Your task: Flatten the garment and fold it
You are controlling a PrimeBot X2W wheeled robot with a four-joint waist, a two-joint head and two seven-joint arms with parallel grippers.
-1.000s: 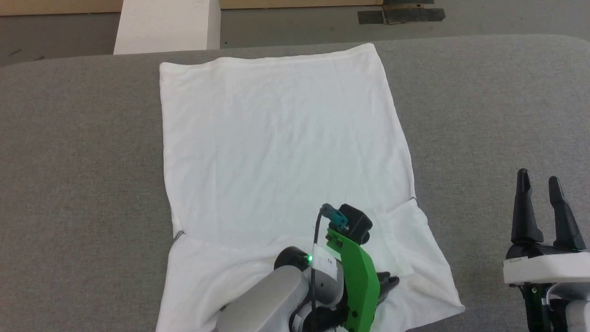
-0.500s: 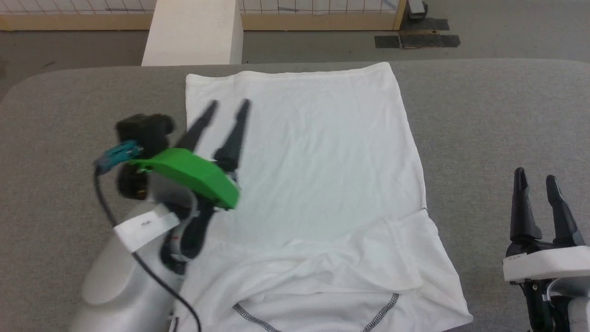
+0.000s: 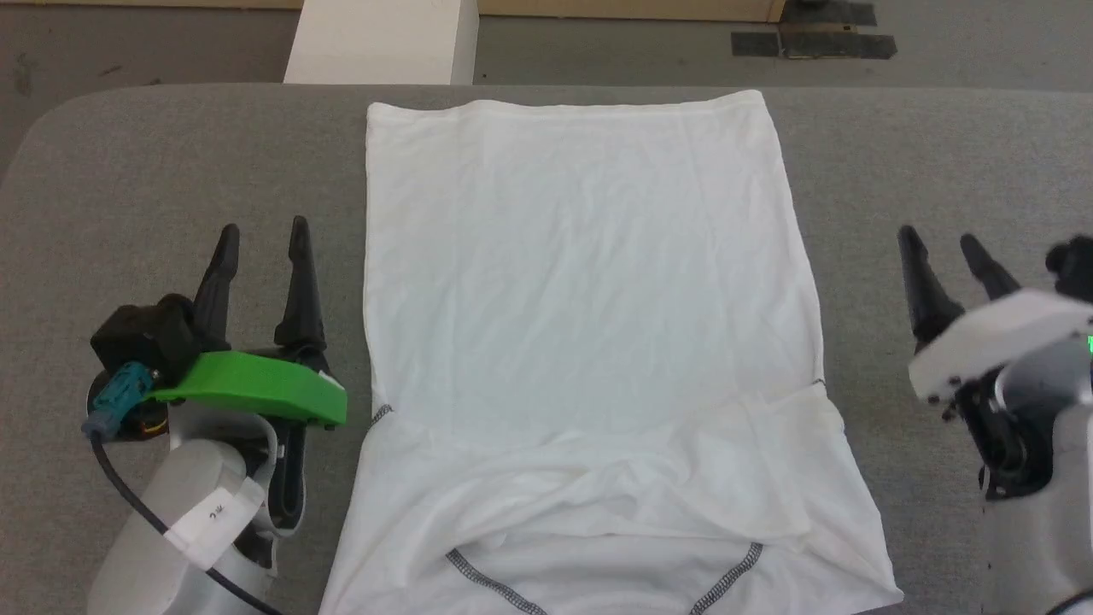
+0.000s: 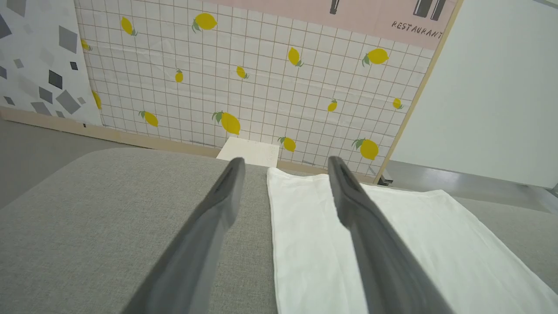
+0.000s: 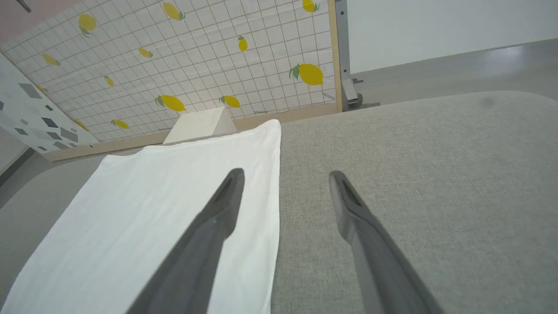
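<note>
The left arm comes up from the lower left of the head view, a pale forearm with a green bracket on its wrist. The left gripper [image 3: 264, 227] points straight away from the robot. Its two fingers are spread wide with nothing between them, above bare table [image 3: 171, 171] just beside the garment's left edge. The right arm enters at the lower right with its wrist canted (that part is a little blurred). The right gripper [image 3: 938, 237] points away and slightly inward. Its fingers are also parted and empty, over bare table near the garment's right edge but apart from it.

The garment [image 3: 581, 282] lies in the middle of the table between the two grippers. Its long axis runs from the robot toward the far edge. The straight hem is at the far end, close to the box [image 3: 384, 43] beyond the table. The far two thirds lie flat with faint creases. The near end is wider and rumpled, with a fold running across it. Two dark stitched seams slant inward at the bottom of the head view, so the neck end points toward the robot.
</note>
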